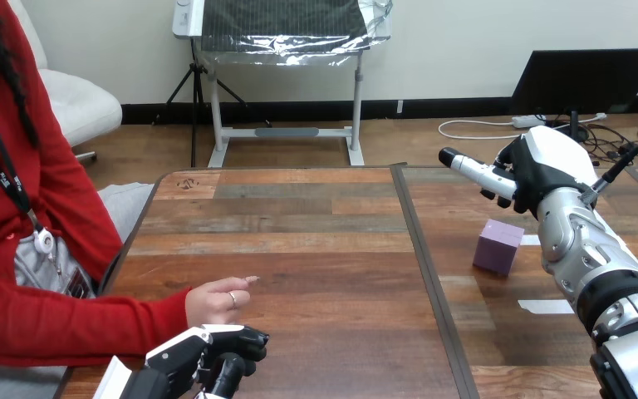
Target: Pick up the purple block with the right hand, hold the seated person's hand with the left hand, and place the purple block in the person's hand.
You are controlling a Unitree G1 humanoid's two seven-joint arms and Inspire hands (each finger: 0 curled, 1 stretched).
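The purple block [498, 246] rests on the right half of the wooden table [316, 249]. My right hand [540, 170] hovers above and just behind it, mostly closed, with one finger stretched out to the left and nothing in it. The person's hand [216, 301] lies on the table at the near left, loosely curled, with one finger pointing right. My left hand [203, 353] sits right in front of it at the bottom edge. Its fingers are loosely bent around nothing, and I cannot tell whether it touches the person's hand.
A dark seam [432, 283] runs down the table between its two halves. Two white tape strips [546, 306] lie near the block on the right half. The person's red sleeve [66, 320] rests along the near left edge.
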